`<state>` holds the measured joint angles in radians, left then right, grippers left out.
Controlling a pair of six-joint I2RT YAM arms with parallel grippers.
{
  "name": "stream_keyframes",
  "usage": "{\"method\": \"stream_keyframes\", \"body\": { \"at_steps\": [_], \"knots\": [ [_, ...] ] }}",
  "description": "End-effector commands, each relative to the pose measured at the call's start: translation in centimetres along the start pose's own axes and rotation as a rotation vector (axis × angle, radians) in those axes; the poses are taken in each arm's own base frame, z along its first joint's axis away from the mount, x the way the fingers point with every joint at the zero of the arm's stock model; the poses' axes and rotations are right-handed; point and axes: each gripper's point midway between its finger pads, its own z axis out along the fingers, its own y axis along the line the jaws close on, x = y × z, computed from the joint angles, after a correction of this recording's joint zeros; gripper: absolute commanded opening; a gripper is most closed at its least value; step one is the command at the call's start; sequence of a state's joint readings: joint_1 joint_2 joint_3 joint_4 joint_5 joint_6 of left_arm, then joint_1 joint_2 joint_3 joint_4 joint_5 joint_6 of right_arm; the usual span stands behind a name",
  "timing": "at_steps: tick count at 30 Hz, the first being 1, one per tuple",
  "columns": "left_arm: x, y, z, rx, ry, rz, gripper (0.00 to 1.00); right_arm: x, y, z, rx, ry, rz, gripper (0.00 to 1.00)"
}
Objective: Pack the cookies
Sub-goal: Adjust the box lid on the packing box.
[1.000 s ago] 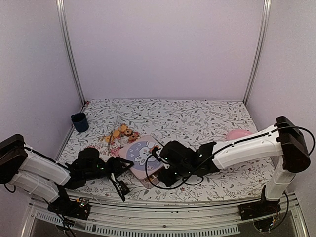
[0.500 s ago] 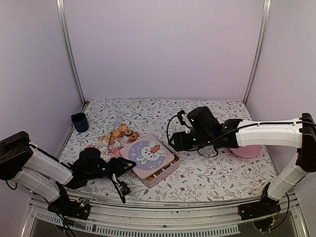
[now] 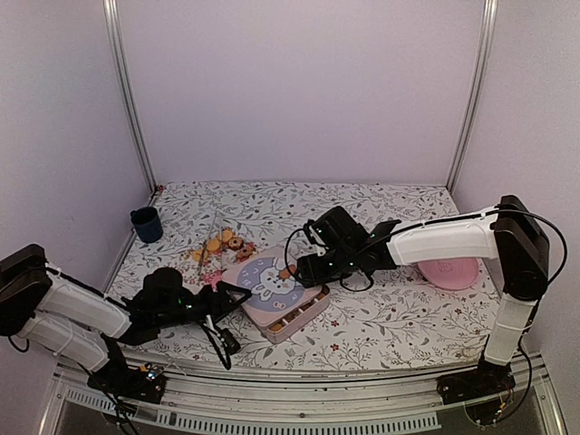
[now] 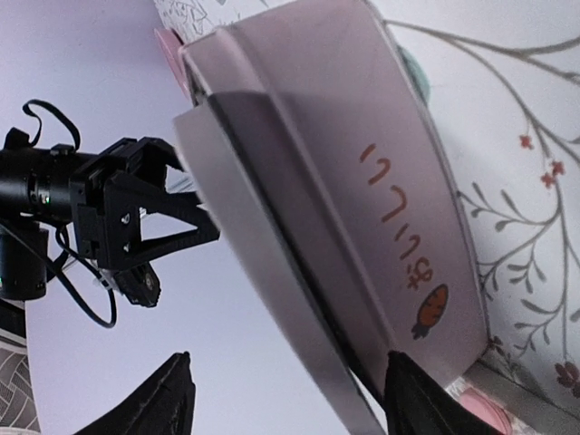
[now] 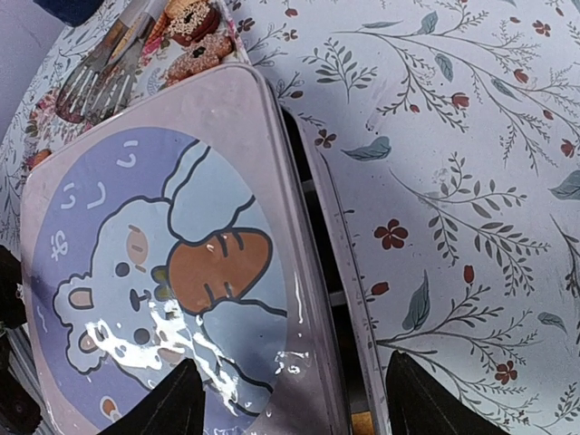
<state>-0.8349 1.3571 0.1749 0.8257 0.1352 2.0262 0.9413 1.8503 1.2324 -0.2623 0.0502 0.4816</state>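
Note:
A square tin (image 3: 295, 321) sits mid-table with its bunny-and-carrot lid (image 3: 262, 282) lying askew on top. The right wrist view shows the lid (image 5: 154, 254) offset from the tin's rim (image 5: 343, 245), leaving a dark gap. My right gripper (image 3: 304, 268) (image 5: 292, 364) hovers open, straddling that lid edge. My left gripper (image 3: 227, 304) (image 4: 290, 401) is open at the tin's near-left side; the lid's edge (image 4: 362, 181) runs between its fingers, one fingertip (image 4: 410, 395) close against it. Loose cookies (image 3: 222, 243) (image 5: 192, 20) lie behind the tin. An orange cookie (image 5: 362, 424) peeks from inside the tin.
A metal fork (image 5: 91, 82) lies by the loose cookies. A dark blue cup (image 3: 146, 224) stands at the back left. A pink plate (image 3: 450, 271) lies right of the tin, behind my right forearm. The floral cloth (image 3: 381, 317) covers the table.
My right arm swung from the tin's near edge out to the right, then back to the lid's right edge, its jaws now apart. The lid lies on the tin. My left jaws opened wider.

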Motion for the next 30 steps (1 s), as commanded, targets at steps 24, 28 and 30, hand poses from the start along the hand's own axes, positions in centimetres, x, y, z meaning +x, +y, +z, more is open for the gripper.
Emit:
{"method": "stream_keyframes", "body": {
  "at_steps": [24, 28, 30],
  "knots": [
    [4.6, -2.1, -2.9, 0.598, 0.117, -1.005, 0.86, 3.9, -3.4, 0.8, 0.092, 0.074, 0.041, 0.62],
    [3.5, -2.8, -3.0, 0.716, 0.069, -1.095, 0.84, 4.3, -3.7, 0.5, 0.101, 0.080, 0.046, 0.61],
    [2.7, -3.9, -3.4, 0.774, 0.060, -1.084, 0.83, 4.4, -3.8, 0.3, 0.101, 0.079, 0.051, 0.60]
  ]
}}
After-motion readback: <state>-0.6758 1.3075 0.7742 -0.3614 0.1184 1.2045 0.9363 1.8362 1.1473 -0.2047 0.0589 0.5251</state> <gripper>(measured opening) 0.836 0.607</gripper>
